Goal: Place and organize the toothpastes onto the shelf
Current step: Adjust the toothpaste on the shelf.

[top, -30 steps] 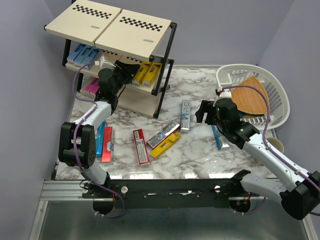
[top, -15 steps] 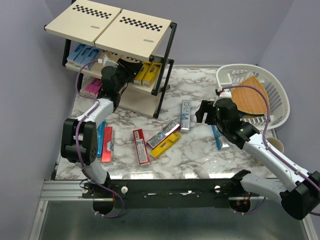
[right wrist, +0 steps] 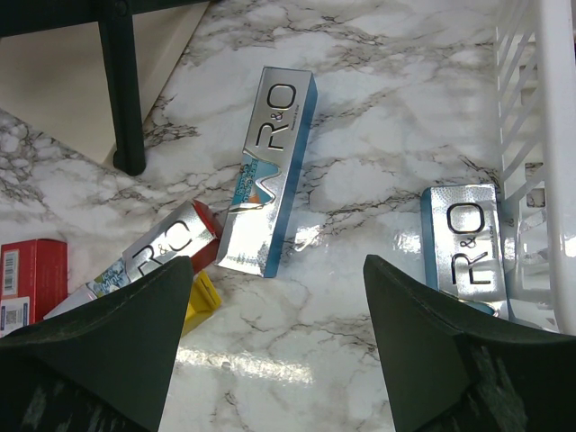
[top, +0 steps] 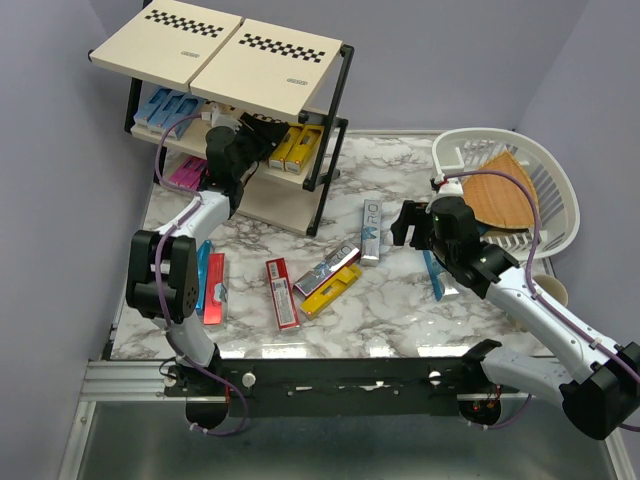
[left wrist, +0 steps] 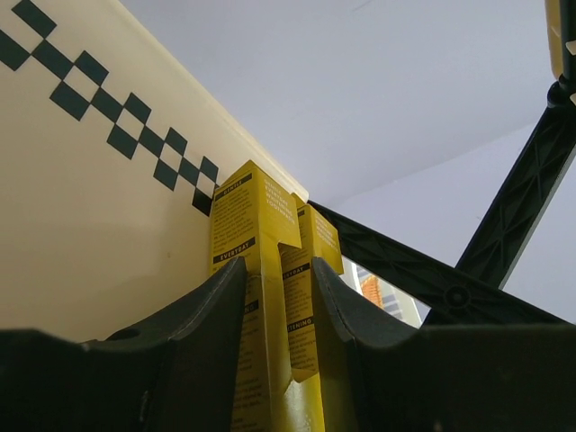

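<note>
"R&O" lettering on three silver boxes on the counter
In the right wrist view, "R&O" stands on the centre silver box (right wrist: 270,171), the lower-left silver box (right wrist: 166,252) and the right silver box (right wrist: 463,243). The yellow box (left wrist: 297,288) has print too small to read.

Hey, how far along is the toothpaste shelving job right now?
Done: blue boxes, pink boxes and yellow boxes sit on the shelf. In hand: the left gripper appears shut on a yellow toothpaste at the middle tier. Left: about seven boxes lie on the table, including silver boxes near the open, empty right gripper.
</note>
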Available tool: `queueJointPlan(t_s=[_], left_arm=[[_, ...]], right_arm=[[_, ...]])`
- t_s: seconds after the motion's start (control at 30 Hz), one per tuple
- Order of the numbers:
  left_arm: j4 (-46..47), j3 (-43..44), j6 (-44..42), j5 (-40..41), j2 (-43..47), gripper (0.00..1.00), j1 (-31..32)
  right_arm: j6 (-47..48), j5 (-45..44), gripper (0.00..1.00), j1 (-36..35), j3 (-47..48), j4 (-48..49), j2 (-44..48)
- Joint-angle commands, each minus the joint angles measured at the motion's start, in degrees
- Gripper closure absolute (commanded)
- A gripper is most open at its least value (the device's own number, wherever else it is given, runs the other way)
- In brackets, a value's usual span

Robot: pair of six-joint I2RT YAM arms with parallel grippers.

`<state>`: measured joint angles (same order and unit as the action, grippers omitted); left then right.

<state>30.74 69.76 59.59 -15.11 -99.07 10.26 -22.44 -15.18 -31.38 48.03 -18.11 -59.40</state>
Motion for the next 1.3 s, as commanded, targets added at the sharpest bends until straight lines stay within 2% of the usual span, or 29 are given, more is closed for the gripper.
queueJointPlan(t_s=[0.0, 0.73, 0.93, 1.07, 1.27], left_arm=[[-1.12, 1.70, -1.85, -2.28, -1.74, 0.55, 0.37], [-5.86, 5.48, -7.65, -9.76, -2.01, 0.51, 0.37], [-7.63, 5.39, -10.11, -7.04, -0.34, 0.42, -0.50], [-9.03, 5.56, -11.95, -5.54, 1.68, 0.31, -1.47], [-12.55, 2.67, -17.05, -1.15, 8.79, 0.21, -2.61]], right_arm=[[0.46, -0.90, 0.15, 0.26, 0.48, -0.08, -0.11], [0.46, -0.73, 0.15, 0.26, 0.66, 0.09, -0.46], [0.46, -0.55, 0.15, 0.26, 0.84, 0.00, -0.28], [0.46, -0.73, 0.15, 0.26, 0.75, -0.08, 0.24], [0.11, -0.03, 0.15, 0.26, 0.92, -0.26, 0.42]])
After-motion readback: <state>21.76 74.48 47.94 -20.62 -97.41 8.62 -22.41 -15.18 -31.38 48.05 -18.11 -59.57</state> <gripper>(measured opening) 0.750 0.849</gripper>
